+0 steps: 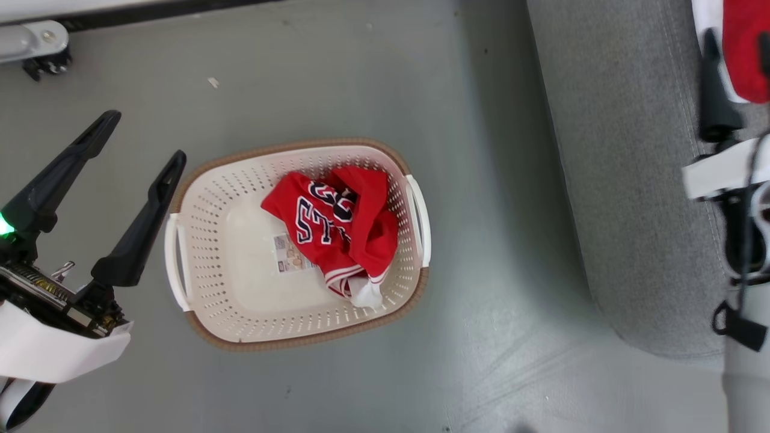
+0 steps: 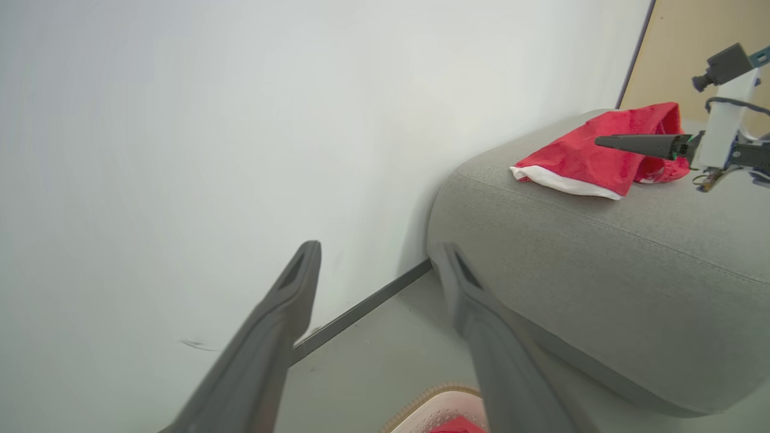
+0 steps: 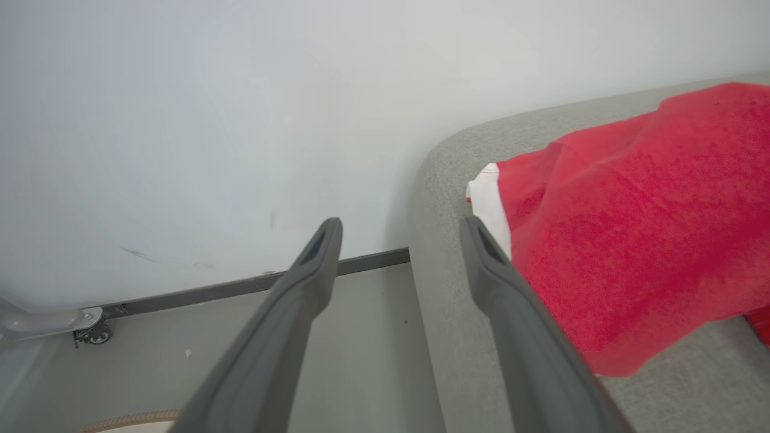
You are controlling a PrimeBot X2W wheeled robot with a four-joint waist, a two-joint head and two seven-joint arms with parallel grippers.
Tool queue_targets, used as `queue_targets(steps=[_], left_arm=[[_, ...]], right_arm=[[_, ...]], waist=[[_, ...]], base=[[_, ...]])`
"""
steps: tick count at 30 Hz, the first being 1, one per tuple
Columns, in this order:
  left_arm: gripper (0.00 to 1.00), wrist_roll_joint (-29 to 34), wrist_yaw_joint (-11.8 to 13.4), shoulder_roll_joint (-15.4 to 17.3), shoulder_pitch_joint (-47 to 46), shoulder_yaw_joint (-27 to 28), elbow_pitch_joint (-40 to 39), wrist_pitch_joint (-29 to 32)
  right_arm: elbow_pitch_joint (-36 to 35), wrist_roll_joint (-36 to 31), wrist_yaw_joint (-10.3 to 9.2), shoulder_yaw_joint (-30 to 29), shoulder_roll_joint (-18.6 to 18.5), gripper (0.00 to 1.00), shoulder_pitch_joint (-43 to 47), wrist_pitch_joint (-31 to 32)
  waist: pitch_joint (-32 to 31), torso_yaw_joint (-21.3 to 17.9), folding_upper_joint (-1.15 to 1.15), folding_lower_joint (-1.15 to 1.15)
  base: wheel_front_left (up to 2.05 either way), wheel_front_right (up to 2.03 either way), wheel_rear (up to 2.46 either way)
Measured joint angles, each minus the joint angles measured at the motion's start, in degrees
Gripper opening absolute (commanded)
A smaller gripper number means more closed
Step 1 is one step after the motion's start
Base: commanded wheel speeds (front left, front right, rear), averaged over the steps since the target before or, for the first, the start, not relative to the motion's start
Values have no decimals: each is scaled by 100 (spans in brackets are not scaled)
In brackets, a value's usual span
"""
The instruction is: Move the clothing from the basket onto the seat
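Head view, left side: the left gripper hangs over the smooth grey floor, just outside the left handle of the cream-white perforated plastic laundry basket with a brown rim. Its two long dark fingers are spread wide and hold nothing.

The right gripper is likewise spread and empty. It is poised at the edge of the large grey woven-fabric sofa seat, with one finger just beside the white trim of the plain red garment lying there near the rounded corner.

The red jersey with black-and-white outlined letters lies crumpled in the basket. It is bunched toward the right-hand wall and partly covers the paper label. On this evidence the task is judged half complete.

Hazards noted:
1. The jersey sits against the perforated wall. A fingertip driven down there may catch a hole or the rim and drag or tip the light basket across the floor.
2. A pinch on a single outer fold may slip, or leave a hem trailing to snag the rim during the lift.
3. The right gripper is close to the plain red garment. A careless move away could hook the trim and pull the garment off the seat.
4. If both arms converge on the basket, their fingers may foul one another.
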Motion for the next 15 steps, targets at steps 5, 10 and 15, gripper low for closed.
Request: queue_targets(steps=[5, 10, 15], left_arm=[[100, -71, 109, -169, 134, 123, 224, -12], [100, -229, 202, -344, 310, 219, 482, -19], [100, -318, 250, -528, 495, 266, 727, -21]], right_arm=[[-15, 22, 0, 670, -15, 100, 23, -154], [71, -68, 0, 1096, -36, 100, 23, -342], [157, -158, 0, 1510, -47, 100, 98, -612]], waist=[[-237, 112, 0, 0], [-486, 238, 0, 0], [-746, 379, 0, 0]], base=[[0, 0, 0], [0, 0, 0], [0, 0, 0]])
